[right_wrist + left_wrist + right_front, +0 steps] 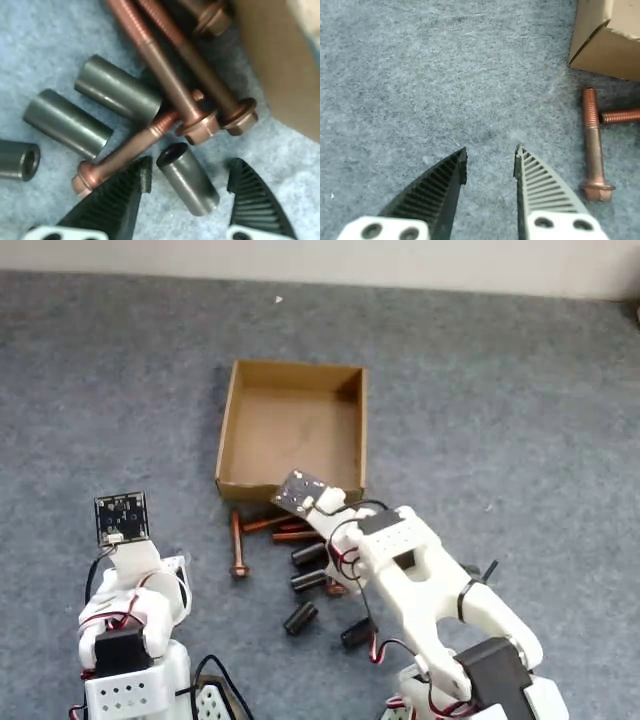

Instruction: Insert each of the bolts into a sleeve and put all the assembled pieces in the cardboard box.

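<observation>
Carpet (pixel 520 390): grey, spread under everything from edge to edge.
Right arm (pixel 440 610): white, stretched from 5 o'clock up to the middle of the high view, wrist tipped down over the scattered hardware.
Cardboard box (pixel 226 430): brown, open-topped, walls upright, sitting at 12 o'clock from centre; one corner also caught in the left wrist view.
Left arm (pixel 130 590): white, folded up at 8 o'clock, well apart from the hardware, wrist camera board facing up.
Right gripper (pixel 190 175): released, fingers spread wide and low over the pile, straddling the nearest sleeve (pixel 192 187) without visibly touching it.
Left gripper (pixel 490 154): released, fingers parted above bare carpet.
Bolts (pixel 265 523): copper-coloured, lying flat just at 6 o'clock of the box's near wall; several crossed and overlapping in the right wrist view, two long shanks side by side with flanged heads together, another shank tucked beneath them.
Lone bolt (pixel 237 543): at 9 o'clock of the group, shank toward the box, head toward 6 o'clock; near the box corner in the left wrist view.
Sleeves (pixel 310 581): dark grey, short hollow cylinders, five, all lying on their sides; one between the right gripper's fingers, two close together just beside the right arm, two more farther toward 6 o'clock, apart from each other.
</observation>
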`<action>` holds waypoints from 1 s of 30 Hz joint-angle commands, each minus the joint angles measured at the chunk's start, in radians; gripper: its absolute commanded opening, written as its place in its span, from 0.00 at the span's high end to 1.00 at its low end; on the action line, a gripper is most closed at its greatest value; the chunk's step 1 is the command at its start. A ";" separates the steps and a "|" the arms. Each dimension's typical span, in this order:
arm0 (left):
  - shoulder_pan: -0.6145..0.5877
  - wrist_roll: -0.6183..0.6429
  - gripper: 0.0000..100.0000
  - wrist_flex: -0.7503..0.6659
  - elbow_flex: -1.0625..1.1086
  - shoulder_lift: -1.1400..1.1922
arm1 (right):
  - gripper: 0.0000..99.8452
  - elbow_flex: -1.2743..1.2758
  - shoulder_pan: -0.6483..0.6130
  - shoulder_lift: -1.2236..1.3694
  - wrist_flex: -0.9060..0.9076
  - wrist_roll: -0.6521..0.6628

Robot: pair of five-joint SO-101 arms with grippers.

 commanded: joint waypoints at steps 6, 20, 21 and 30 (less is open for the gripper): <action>-0.015 -0.011 0.82 -0.020 -0.022 -0.002 | 0.90 0.008 0.042 -0.001 -0.015 0.011; -0.016 -0.011 0.82 -0.020 -0.022 -0.002 | 0.92 -0.001 0.096 -0.012 0.114 -0.086; -0.016 -0.011 0.82 -0.020 -0.022 -0.002 | 0.90 -0.001 0.105 -0.012 0.116 -0.089; -0.016 -0.011 0.82 -0.020 -0.022 -0.002 | 0.85 0.008 0.117 -0.004 0.116 -0.086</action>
